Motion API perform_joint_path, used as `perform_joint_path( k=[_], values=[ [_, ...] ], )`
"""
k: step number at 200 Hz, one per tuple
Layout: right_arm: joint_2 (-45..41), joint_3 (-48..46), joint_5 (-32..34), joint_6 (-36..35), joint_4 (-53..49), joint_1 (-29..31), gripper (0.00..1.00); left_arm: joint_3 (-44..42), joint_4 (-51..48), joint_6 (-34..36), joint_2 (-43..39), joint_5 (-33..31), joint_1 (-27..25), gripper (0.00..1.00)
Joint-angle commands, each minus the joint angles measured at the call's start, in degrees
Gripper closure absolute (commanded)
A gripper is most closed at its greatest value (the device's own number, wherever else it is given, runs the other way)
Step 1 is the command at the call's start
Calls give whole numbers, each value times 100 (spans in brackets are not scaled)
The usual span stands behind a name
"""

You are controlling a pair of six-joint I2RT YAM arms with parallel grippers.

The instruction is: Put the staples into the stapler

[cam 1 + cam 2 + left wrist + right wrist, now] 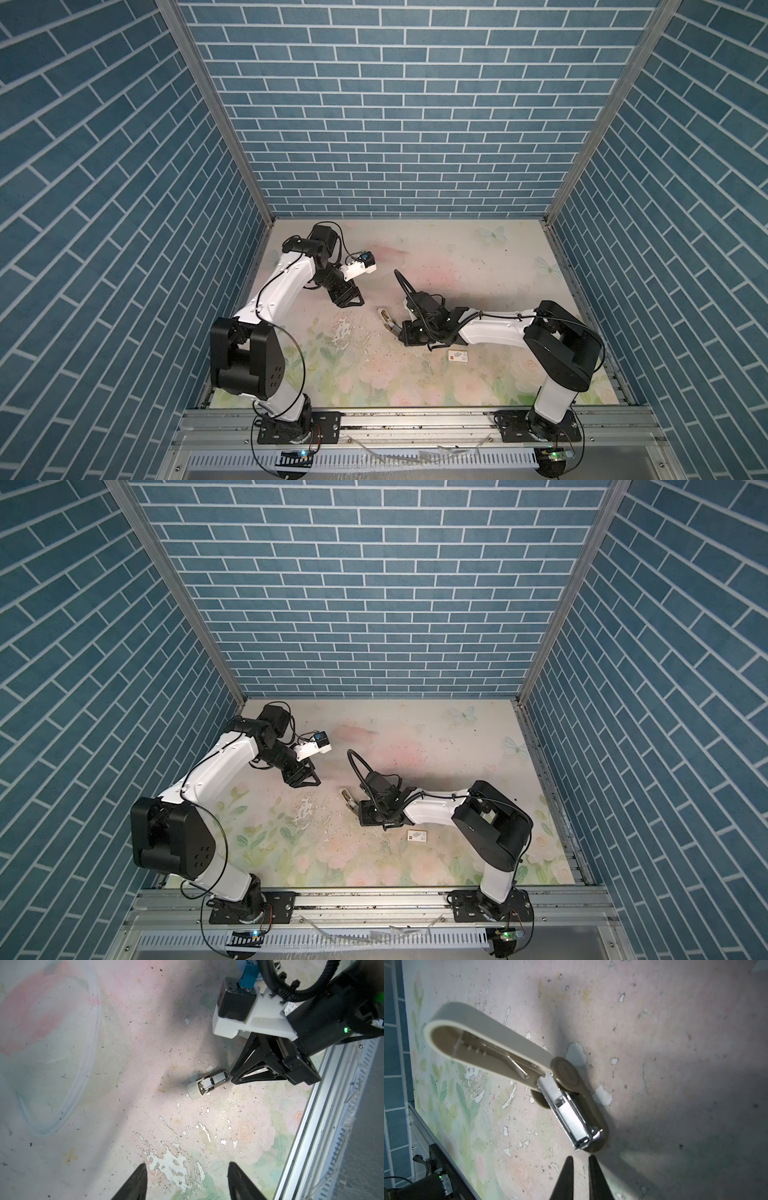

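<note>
Arms bend inward: right gripper [580, 1156] lies low beside the opened stapler [492, 1043], nearly clenched, empty; left gripper [187, 1163] hovers released.

Blue brick-pattern walls [415, 104] enclose a worn floral tabletop [457, 257] (paint flaking).

A robot-lab test cell — blue-brick printed panels [407, 104] on aluminium framing [217, 108] around a floral tabletop [478, 257], robot arms [494, 332] bolted to a rail [415, 420].
</note>
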Motion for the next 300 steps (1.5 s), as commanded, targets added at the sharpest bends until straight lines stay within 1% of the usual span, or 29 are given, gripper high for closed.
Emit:
perform_joint_path(
  k=[1, 59, 106, 149, 183, 223, 258, 300],
  values=[
    [120, 89, -138, 94, -77, -79, 84, 189, -96, -138, 86, 224, -5, 38],
    [282, 213, -185, -104, -244, -213, 86, 225, -131, -219, 43, 261, -5, 40],
    [396, 307, -286, -197, -269, -340, 86, 142, -79, -235, 16, 138, 0, 41],
    [531, 445, -371, -364, -402, -475, 86, -119, 86, 6, -31, -225, -39, 45],
    [650, 619, -470, -501, -556, -567, 87, -386, 202, 171, -119, -396, -134, 47],
    [758, 848, -590, -648, -768, -591, 86, -552, 144, 278, -79, -360, -250, 49],
    [689, 914, -599, -684, -872, -600, 85, -660, 61, 255, -154, -371, -251, 47],
    [488, 989, -607, -703, -947, -651, 84, -948, 10, 222, -626, -423, -217, 45]
  ],
)
